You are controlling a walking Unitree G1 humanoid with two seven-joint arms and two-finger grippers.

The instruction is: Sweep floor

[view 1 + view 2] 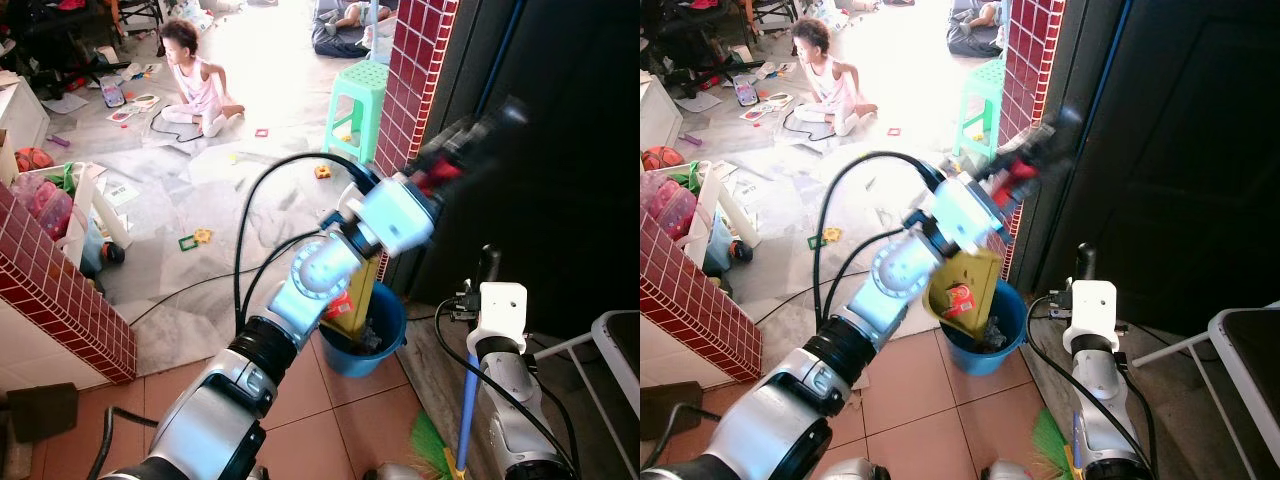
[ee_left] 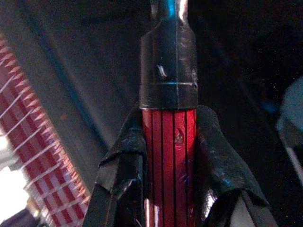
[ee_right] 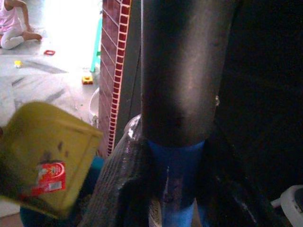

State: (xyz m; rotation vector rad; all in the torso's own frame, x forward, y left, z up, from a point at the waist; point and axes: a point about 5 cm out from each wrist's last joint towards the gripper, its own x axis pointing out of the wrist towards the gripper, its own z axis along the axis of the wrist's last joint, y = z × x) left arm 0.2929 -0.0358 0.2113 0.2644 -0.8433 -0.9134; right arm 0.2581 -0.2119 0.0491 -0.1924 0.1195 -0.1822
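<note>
The left gripper (image 2: 168, 189) clamps the dustpan's red handle (image 2: 168, 156), tipping the yellow dustpan (image 1: 965, 290) above the blue bucket (image 1: 1015, 345) to empty it. The right gripper (image 3: 175, 189) grasps the broom (image 1: 466, 410) upright beside the bucket.

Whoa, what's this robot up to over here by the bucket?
It is tidying the floor. Its left gripper is shut on the red handle of a yellow dustpan, tilted over a blue bucket. Its right gripper holds a broom by its blue stick, green bristles near the floor. A child sits among toys farther back.
</note>
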